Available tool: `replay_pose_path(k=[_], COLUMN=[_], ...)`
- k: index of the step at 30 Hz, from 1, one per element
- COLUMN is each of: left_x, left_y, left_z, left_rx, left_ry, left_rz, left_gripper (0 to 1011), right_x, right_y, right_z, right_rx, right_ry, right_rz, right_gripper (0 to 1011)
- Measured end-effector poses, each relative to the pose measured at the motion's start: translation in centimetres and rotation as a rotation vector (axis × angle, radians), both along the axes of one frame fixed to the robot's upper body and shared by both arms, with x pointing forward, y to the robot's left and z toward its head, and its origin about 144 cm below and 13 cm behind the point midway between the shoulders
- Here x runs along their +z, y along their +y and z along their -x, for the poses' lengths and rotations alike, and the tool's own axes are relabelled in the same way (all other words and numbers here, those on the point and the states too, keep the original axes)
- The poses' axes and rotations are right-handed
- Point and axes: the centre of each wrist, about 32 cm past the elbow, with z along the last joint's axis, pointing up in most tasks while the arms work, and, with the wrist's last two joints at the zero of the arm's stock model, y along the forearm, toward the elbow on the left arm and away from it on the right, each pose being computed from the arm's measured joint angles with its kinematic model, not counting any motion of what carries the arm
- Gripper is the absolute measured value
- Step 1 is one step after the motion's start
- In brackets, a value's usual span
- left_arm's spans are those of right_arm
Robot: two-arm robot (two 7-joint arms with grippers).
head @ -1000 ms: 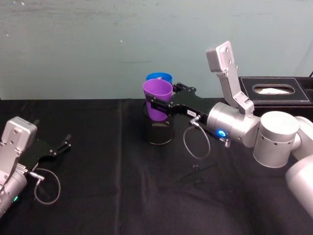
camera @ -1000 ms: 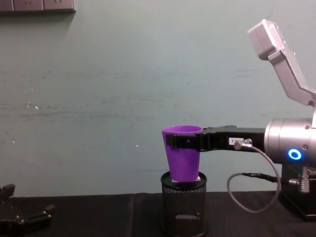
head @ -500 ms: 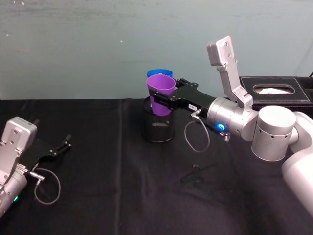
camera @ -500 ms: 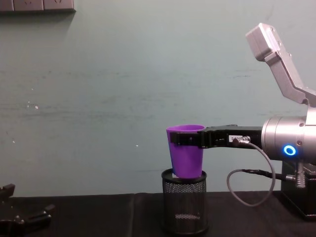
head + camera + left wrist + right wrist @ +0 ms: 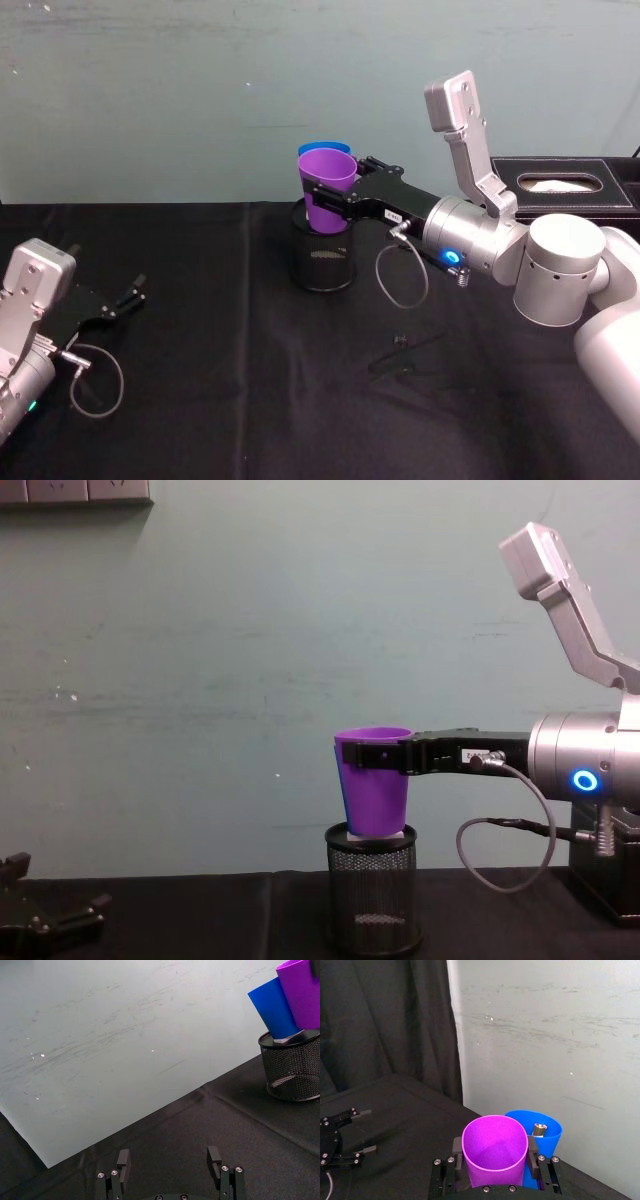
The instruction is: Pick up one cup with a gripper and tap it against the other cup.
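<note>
A robot lab bench — black cloth-draped table, bare pale-green wall.

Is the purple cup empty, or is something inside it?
Empty: the right wrist view looks into the purple cup in the right gripper; its inside is bare. Left gripper sits parked.

There are two cups: one purple cup, gripped by the right gripper, and one blue cup just beyond that gripper's tips. One black mesh pen holder stands right under it. There are two grippers, the second being the left gripper, spread wide and well apart. One tissue box sits behind the right gripper's arm.
</note>
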Motion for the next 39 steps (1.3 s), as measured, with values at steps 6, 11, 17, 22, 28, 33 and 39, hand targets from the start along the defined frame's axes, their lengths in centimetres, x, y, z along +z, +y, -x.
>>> replay_pose_path(k=[6, 11, 17, 22, 28, 33, 39], left_x=[0.00, 0.00, 0.00, 0.00, 0.00, 0.00, 0.00], left_y=[0.00, 0.00, 0.00, 0.00, 0.00, 0.00, 0.00], left_z=[0.00, 0.00, 0.00, 0.00, 0.00, 0.00, 0.00], left_rx=[0.000, 0.000, 0.000, 0.000, 0.000, 0.000, 0.000], left_ry=[0.000, 0.000, 0.000, 0.000, 0.000, 0.000, 0.000], left_rz=[0.000, 0.000, 0.000, 0.000, 0.000, 0.000, 0.000], left_gripper=[1000, 1000, 1000, 1000, 1000, 1000, 1000], right_x=[0.14, 0.19, 0.15, 0.13, 0.11, 0.12, 0.12], right_y=[-0.07, -0.11, -0.09, -0.09, -0.11, -0.10, -0.09], right_z=[-0.02, -0.02, 0.00, 0.01, 0.02, 0.03, 0.03], right_rx=[0.001, 0.000, -0.001, -0.001, -0.001, 0.000, 0.000], right_ry=[-0.004, -0.005, -0.003, -0.003, -0.002, -0.002, -0.002], right_rz=[-0.001, -0.002, -0.005, -0.005, -0.004, -0.004, -0.004], right_gripper=[736, 736, 736, 736, 736, 736, 736])
